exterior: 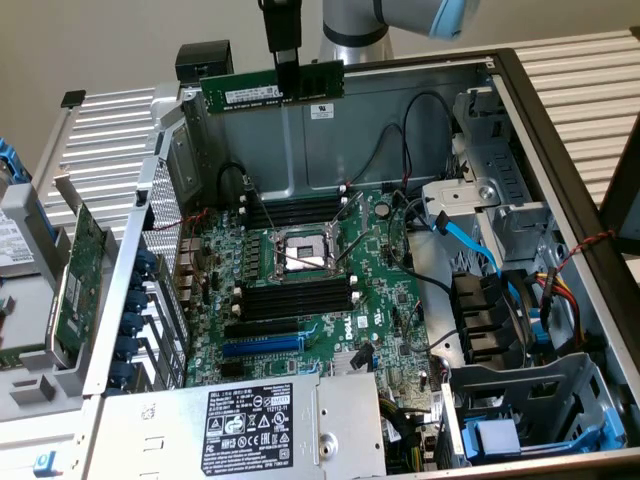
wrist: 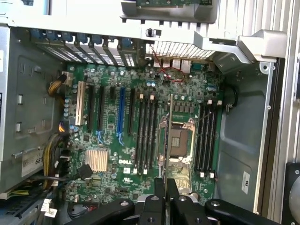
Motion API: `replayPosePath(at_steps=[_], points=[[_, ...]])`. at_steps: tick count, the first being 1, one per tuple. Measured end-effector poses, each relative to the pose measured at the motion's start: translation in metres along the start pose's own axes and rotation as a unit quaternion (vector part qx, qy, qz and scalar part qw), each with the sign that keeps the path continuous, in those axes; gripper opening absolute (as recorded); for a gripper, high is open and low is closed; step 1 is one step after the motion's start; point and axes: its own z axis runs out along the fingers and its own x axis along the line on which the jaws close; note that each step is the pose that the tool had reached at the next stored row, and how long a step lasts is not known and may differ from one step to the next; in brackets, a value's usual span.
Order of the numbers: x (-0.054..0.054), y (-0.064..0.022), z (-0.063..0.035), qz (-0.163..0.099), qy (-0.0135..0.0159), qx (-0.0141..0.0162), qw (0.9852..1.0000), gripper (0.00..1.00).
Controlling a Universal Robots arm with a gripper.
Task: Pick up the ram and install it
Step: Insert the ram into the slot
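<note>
Above the case (exterior: 380, 140), we are gripping the ram (exterior: 240, 95) in our closed claw (exterior: 288, 85); seating it demands aligning with a memory slot (exterior: 300, 300).

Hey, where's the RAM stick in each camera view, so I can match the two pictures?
Exterior view: the ram hangs level in the gripper, above the case wall, near the picture's top.
Wrist view: the ram shows edge-on, a thin strip running out from the gripper along the CPU socket.
Shared landmark: the CPU socket at the motherboard's middle.
</note>
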Motion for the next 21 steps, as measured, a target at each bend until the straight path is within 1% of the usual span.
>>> replayPosePath(at_steps=[1, 2, 4, 7, 10, 11, 21], points=[[0.000, 0.0000, 0.0000, 0.000, 0.0015, -0.0002, 1.0000, 0.14], [0.000, 0.0000, 0.0000, 0.000, 0.0020, -0.0001, 1.0000, 0.14], [0.000, 0.0000, 0.0001, -0.002, 0.0020, -0.0004, 1.0000, 0.14], [0.000, 0.0001, 0.0032, -0.004, 0.0023, -0.0008, 1.0000, 0.14], [0.000, 0.0002, 0.0072, -0.004, 0.0060, -0.0009, 1.0000, 0.14], [0.000, 0.0002, 0.0089, -0.004, 0.0067, -0.0010, 1.0000, 0.14], [0.001, 0.0008, 0.0261, -0.004, 0.0071, -0.0018, 1.0000, 0.14]])
